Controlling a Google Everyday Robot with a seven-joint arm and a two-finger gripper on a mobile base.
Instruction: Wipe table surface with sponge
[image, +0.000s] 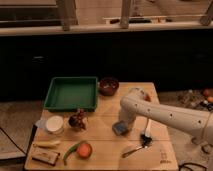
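The light tan wooden table surface fills the lower middle of the camera view. The blue-grey sponge lies on it right of centre. My white arm comes in from the right, and my gripper is down at the sponge, right on top of it. The arm hides the contact point.
A green tray sits at the back left, a dark bowl beside it. A white round container, a small dark figure, an orange fruit, a green pepper, a tan-and-dark block and a dark utensil lie on the table.
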